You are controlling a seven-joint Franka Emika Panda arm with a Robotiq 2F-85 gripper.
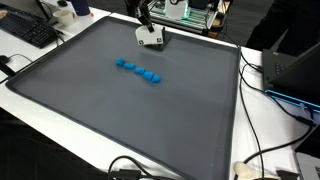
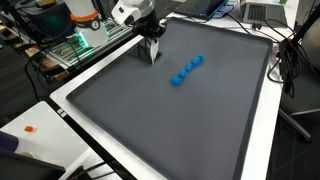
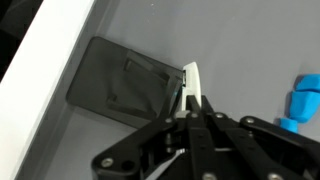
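My gripper (image 1: 148, 28) hangs over the far edge of a large grey mat (image 1: 120, 120), also seen in the other exterior view (image 2: 153, 42). It is shut on a thin white flat piece (image 3: 192, 82), held edge-on between the fingertips; the piece shows in both exterior views (image 1: 151, 40) (image 2: 154, 53). Whether the piece touches the mat I cannot tell. A row of several small blue blocks (image 1: 138, 71) lies on the mat a short way from the gripper, also in the other exterior view (image 2: 186, 70). Three blue blocks show at the right edge of the wrist view (image 3: 300, 105).
The mat sits on a white table (image 2: 60, 110). A keyboard (image 1: 28, 30) lies by one corner, and cables (image 1: 262, 150) run along one side. A robot base with green lights stands behind the far edge. A dark rectangular patch (image 3: 120, 85) lies on the mat under the gripper.
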